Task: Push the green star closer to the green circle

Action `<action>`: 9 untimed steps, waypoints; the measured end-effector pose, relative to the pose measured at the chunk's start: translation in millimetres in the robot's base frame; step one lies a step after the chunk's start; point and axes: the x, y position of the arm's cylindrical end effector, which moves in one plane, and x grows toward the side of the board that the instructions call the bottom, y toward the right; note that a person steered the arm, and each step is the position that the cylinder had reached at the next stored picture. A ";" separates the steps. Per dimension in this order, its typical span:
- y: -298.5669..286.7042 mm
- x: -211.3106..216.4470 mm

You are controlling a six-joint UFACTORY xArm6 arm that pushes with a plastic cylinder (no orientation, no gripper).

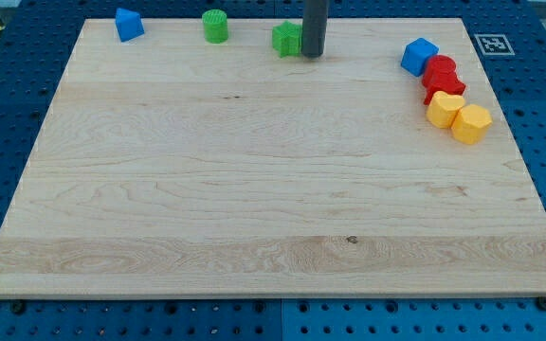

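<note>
Wooden tabletop holds the green star at 12 o'clock, my tip touching its 3 o'clock side, no pincer showing; an off-centre shove could spin it past the green circle or off the edge.

At the view's top left you see a blue block. At the right edge of the wooden board, a blue cube, two red blocks and two yellow blocks cluster together.
</note>
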 end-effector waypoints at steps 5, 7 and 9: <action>-29.9 -54.4; -24.8 -13.3; -60.4 4.3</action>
